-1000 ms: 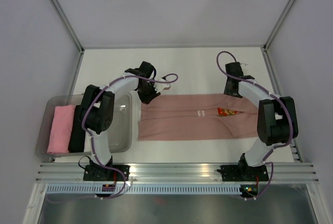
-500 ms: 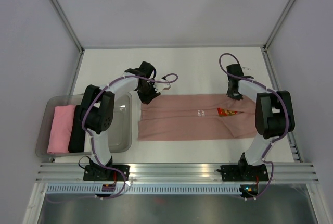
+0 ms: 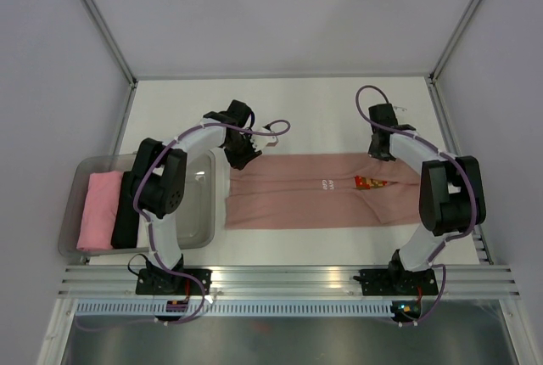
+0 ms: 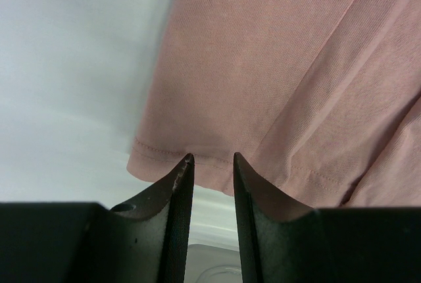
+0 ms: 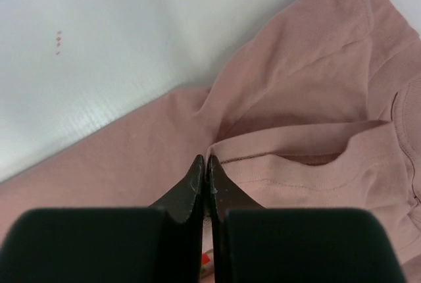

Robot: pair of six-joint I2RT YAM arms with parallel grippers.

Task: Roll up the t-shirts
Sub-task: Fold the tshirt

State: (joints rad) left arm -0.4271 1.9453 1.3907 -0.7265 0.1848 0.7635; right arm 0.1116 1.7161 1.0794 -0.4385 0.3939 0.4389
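1. T-shirt [image 3: 314, 191]: lies flat on the table [image 3: 339, 110] as a long folded strip across the middle of the top view, hem to the left, collar and small print to the right.
2. Left fingers [image 4: 177, 197]: stand a narrow gap apart, tips right at the hem's edge, at the strip's upper left corner in the top view; grip no cloth that shows.
3. Right fingers [image 5: 192, 187]: press together on a pinch of t-shirt at a folded edge by the collar, with creases running to the tips; sit at the strip's upper right in the top view.
4. Tray [image 3: 197, 242]: sits at the left edge of the top view, holding a pink roll [image 3: 99, 210] and a dark bundle [image 3: 127, 210] side by side.
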